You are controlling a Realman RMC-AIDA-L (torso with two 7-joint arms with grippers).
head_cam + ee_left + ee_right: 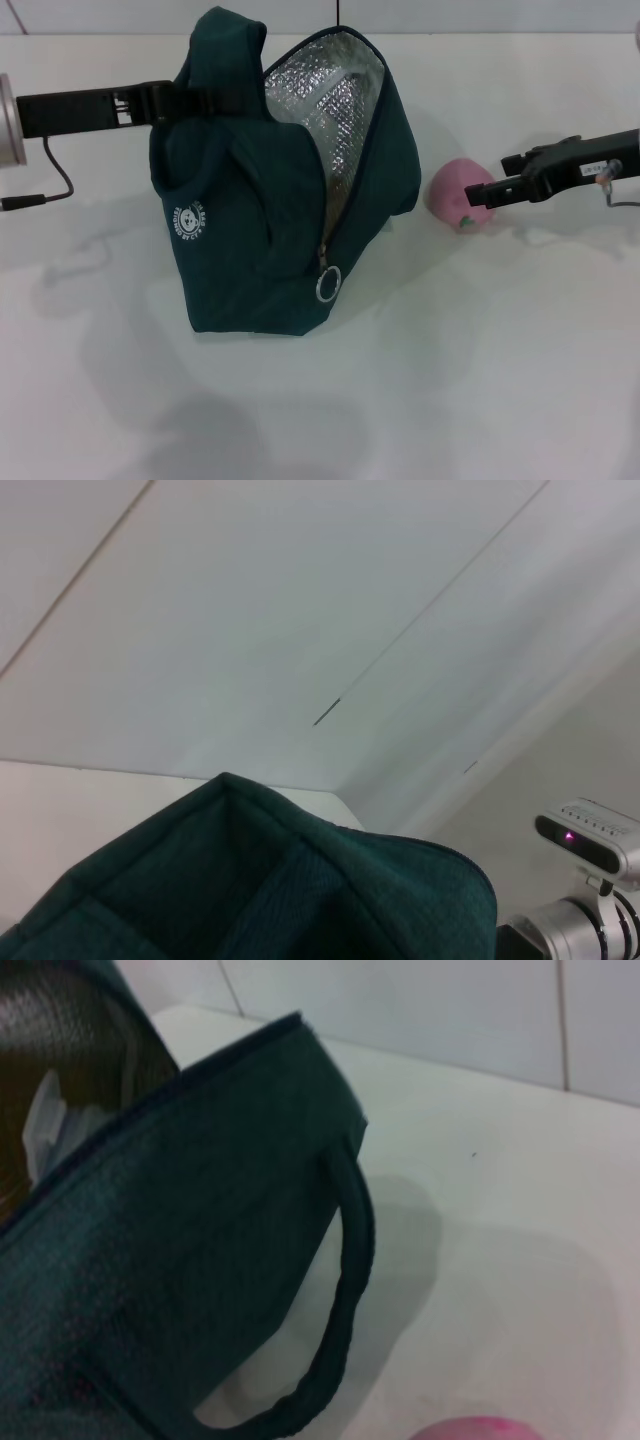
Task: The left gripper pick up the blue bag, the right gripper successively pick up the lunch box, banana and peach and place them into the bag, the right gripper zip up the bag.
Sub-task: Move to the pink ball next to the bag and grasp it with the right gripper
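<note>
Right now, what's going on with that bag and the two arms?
The left gripper holds the blue bag by its top, keeping it upright with the zipper undone and the foil lining showing. The right gripper is at the peach lying on the white table beside the bag. The peach is not yet in the bag.

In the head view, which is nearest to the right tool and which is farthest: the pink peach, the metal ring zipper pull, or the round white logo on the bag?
1. The small round pink peach: on the table right at the right tool.
2. The metal ring zipper pull: at the front middle of the dark teal fabric bag.
3. The round white logo: on the bag's front side, toward the left tool.
</note>
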